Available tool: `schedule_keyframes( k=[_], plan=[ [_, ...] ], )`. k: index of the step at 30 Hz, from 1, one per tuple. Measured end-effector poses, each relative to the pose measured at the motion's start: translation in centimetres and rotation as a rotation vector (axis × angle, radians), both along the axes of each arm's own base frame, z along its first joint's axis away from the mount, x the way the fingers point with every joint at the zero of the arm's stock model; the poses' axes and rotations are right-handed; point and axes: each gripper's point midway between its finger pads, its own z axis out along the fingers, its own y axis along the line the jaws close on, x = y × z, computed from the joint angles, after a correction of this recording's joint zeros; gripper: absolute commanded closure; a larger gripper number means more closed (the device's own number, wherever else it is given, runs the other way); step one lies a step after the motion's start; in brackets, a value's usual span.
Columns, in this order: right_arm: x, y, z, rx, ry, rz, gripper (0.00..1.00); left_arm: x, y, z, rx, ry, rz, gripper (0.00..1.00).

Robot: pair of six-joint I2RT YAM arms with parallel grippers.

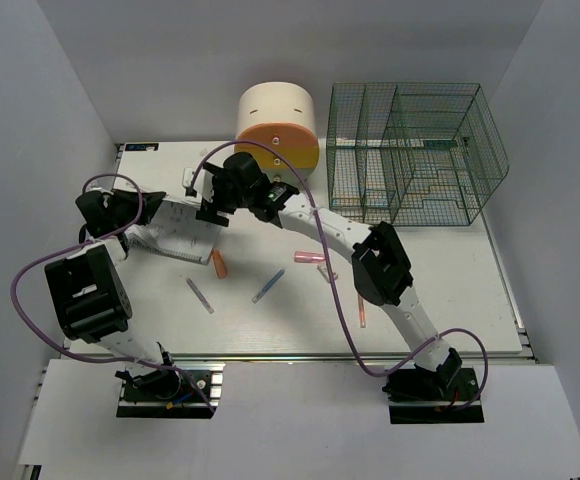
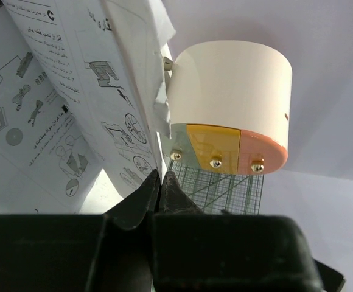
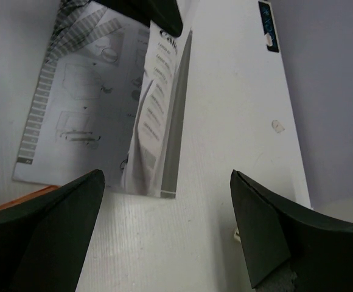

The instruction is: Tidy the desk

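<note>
The table (image 1: 450, 300) fills the middle of the overhead frame. At its upper left the left gripper (image 2: 161, 182) is clamped on a thin leaflet (image 2: 55, 103). The right gripper (image 3: 165, 182) is held open just beside it. The sheet could be torn or crumpled if pulled against that pinch.

Hidden and cropped
Under the right arm (image 1: 240, 185) from above: part of the instruction leaflet (image 1: 175, 240); behind the left claw (image 2: 161, 181), wrist view: most of the green mesh organizer (image 2: 225, 188).

The desk (image 1: 460, 290) lies bare toward 3 o'clock — open passage there. The drawer box (image 1: 275, 125) at 12 and mesh organizer (image 1: 415, 150) at 1 wall the far edge — leaflet (image 1: 175, 240) at 10, pens (image 1: 268, 286) scattered mid-desk.
</note>
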Motion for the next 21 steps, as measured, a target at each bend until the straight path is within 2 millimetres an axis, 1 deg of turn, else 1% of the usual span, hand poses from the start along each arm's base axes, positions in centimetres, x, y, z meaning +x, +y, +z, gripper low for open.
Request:
schedule_keyframes(
  k=[3, 6, 10, 12, 14, 17, 18, 19, 20, 21],
  plan=[
    [0.4, 0.6, 0.6, 0.032, -0.018, -0.003, 0.12, -0.1, -0.2, 0.1, -0.012, 0.001, -0.009, 1.00],
    [0.7, 1.1, 0.4, 0.053, -0.022, -0.007, 0.16, -0.1, -0.3, 0.1, -0.022, 0.003, -0.013, 1.00],
    [1.1, 1.7, -1.1, 0.062, -0.012, -0.009, 0.20, -0.2, -0.5, 0.4, -0.029, 0.001, -0.017, 1.00],
    [1.2, 1.9, -2.1, 0.058, -0.002, -0.011, 0.26, -0.2, -0.5, 0.6, -0.032, -0.004, -0.019, 1.00],
    [1.4, 2.1, -2.8, 0.060, 0.007, -0.015, 0.30, -0.2, -0.7, 0.9, -0.036, -0.012, -0.024, 1.00],
    [1.6, 2.3, -3.4, 0.064, 0.008, -0.024, 0.41, -0.2, -1.0, 1.4, -0.044, -0.023, -0.033, 1.00],
    [1.8, 2.3, -3.5, 0.071, 0.007, -0.029, 0.48, -0.2, -1.1, 1.5, -0.047, -0.025, -0.035, 1.00],
    [1.9, 2.4, -3.4, 0.078, 0.005, -0.034, 0.52, -0.2, -1.1, 1.5, -0.048, -0.024, -0.036, 1.00],
    [2.0, 2.5, -3.4, 0.083, 0.003, -0.038, 0.65, -0.2, -1.2, 1.5, -0.051, -0.024, -0.038, 1.00],
    [2.1, 2.5, -3.2, 0.091, 0.000, -0.041, 0.72, -0.2, -1.2, 1.5, -0.054, -0.023, -0.038, 1.00]
  ],
)
